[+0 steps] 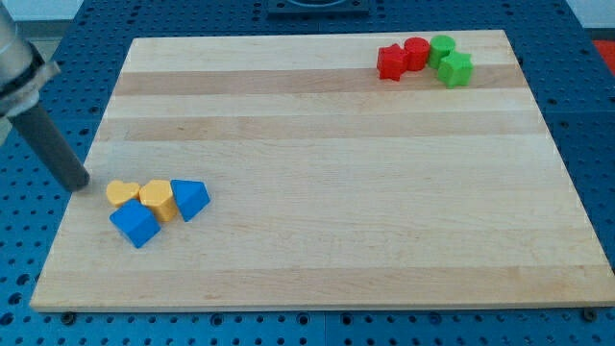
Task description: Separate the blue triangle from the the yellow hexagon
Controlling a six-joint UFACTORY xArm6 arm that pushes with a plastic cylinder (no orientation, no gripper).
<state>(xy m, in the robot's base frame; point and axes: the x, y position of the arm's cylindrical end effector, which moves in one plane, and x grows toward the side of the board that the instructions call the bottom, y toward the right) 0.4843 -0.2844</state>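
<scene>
The worktop is taken first, its near edge at six o'clock. At eight o'clock the blue triangle touches the yellow hexagon. The tool, my tip, a plain rod gripping nothing, sits at their nine o'clock; it is best brought between them.

A single camera looked down at a slant on the pale wooden bench from beyond its near long edge, facing the far edge at the view's top. It stood far enough back to take in nearly the whole board, with the blue perforated surround showing past every side. The far edge appeared shorter than the near one. No second view existed.
</scene>
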